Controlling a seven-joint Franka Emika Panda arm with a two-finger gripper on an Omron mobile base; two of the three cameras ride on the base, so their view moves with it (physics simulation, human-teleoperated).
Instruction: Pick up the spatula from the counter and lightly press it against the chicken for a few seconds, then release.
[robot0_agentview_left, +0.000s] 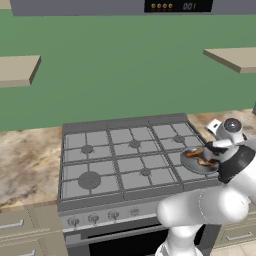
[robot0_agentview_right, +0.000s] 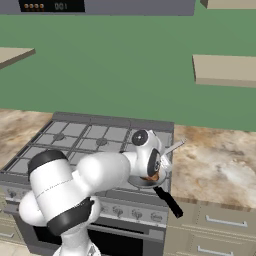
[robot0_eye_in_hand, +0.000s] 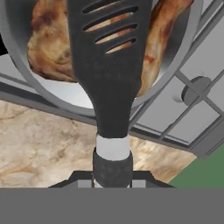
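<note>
My gripper (robot0_eye_in_hand: 112, 177) is shut on the handle of the black slotted spatula (robot0_eye_in_hand: 111, 74). Its blade lies flat across the browned chicken (robot0_eye_in_hand: 48, 48) inside the round grey pan (robot0_eye_in_hand: 65, 98). Whether the blade presses on the meat or hovers just off it I cannot tell. From the left base view, the hand (robot0_agentview_left: 215, 149) hangs over the pan (robot0_agentview_left: 192, 162) on the stove's front right burner, and the chicken (robot0_agentview_left: 202, 159) peeks out beneath it. In the right base view the spatula's silver handle end (robot0_agentview_right: 175, 146) sticks out to the right of the wrist.
The pan's black handle (robot0_agentview_right: 169, 201) juts out over the stove's front edge. The grey gas stove (robot0_agentview_left: 125, 155) has marble counter on both sides (robot0_agentview_right: 220, 160) (robot0_agentview_left: 25, 160). Wall shelves (robot0_agentview_right: 225, 70) hang above. My own arm (robot0_agentview_right: 100, 172) crosses the cooktop.
</note>
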